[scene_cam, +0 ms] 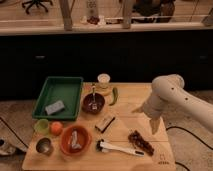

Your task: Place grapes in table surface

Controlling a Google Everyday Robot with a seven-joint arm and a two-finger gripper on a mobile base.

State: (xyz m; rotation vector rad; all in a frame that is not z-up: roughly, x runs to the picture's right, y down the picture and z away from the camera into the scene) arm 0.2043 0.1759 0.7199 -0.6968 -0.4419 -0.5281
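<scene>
The grapes (pixel 140 142), a long dark reddish-purple bunch, lie on the light wooden table surface (pixel 125 125) near its front right corner, just behind the white-handled tool (pixel 120 149). My gripper (pixel 154 127) hangs from the white arm (pixel 167 95) above the table's right side, up and to the right of the grapes and apart from them. It holds nothing that I can see.
A green tray (pixel 60 96) with a grey sponge sits at the back left. A dark bowl (pixel 93 103), a white cup (pixel 104 80), a green pepper (pixel 114 96), an orange bowl (pixel 75 140), an orange ball (pixel 56 128), a green cup (pixel 42 126) and a metal cup (pixel 44 146) are spread over the table.
</scene>
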